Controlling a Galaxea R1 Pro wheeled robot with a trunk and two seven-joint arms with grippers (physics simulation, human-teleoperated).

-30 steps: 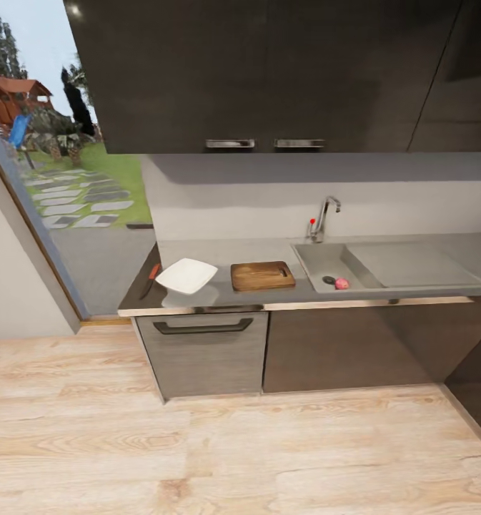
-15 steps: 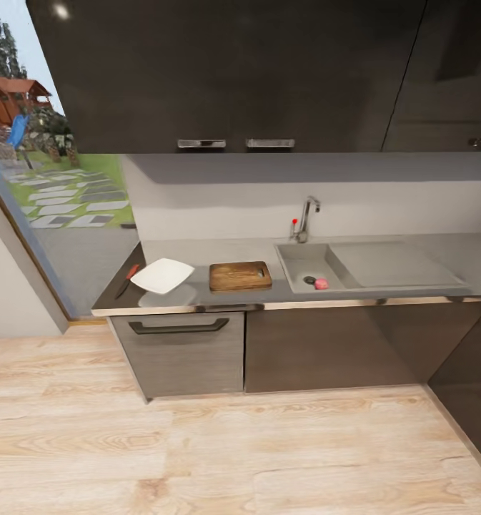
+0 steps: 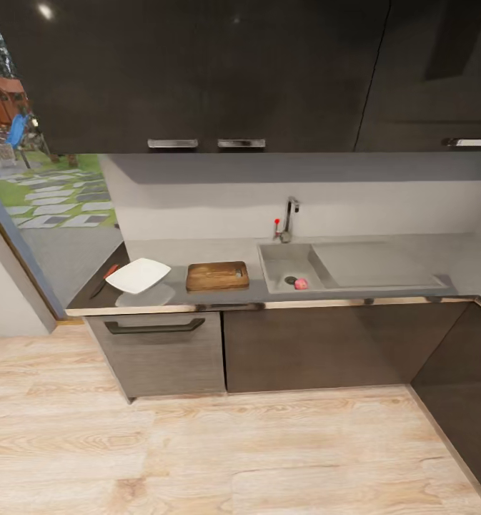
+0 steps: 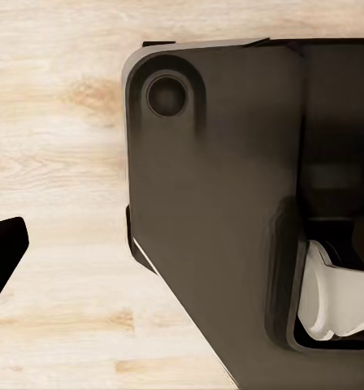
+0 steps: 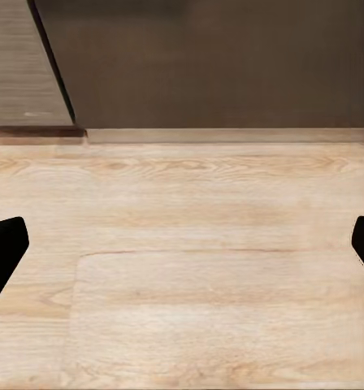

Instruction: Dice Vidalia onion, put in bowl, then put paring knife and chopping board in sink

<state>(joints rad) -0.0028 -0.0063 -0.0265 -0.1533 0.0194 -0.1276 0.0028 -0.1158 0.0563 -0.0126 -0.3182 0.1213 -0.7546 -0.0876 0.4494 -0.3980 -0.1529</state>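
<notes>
The grey countertop (image 3: 383, 286) runs across the head view over dark cabinets. The sink (image 3: 276, 259) is set into it, with a chrome tap (image 3: 289, 217) and red knob behind. A small pinkish onion (image 3: 301, 284) lies in the basin beside the dark drain (image 3: 291, 280). Left of the sink lies the brown chopping board (image 3: 217, 275), then the white squarish bowl (image 3: 138, 275). The red-handled paring knife (image 3: 106, 277) rests at the counter's left end. My right gripper (image 5: 182, 252) hangs open over the wooden floor. My left gripper (image 4: 182, 252) is open beside my dark base, one fingertip (image 4: 3, 253) showing.
Dark wall cabinets (image 3: 197, 71) hang above the counter. A drawer front with a black handle (image 3: 154, 327) sits under the bowl. A glass opening (image 3: 47, 200) to a garden stands at the left. Pale wood floor (image 3: 233, 450) stretches between me and the cabinets; more dark cabinets (image 3: 462, 386) turn the corner at the right.
The whole head view has slid so the counter and its things sit further left in the picture: the camera moved. The things on the counter keep their places relative to each other.
</notes>
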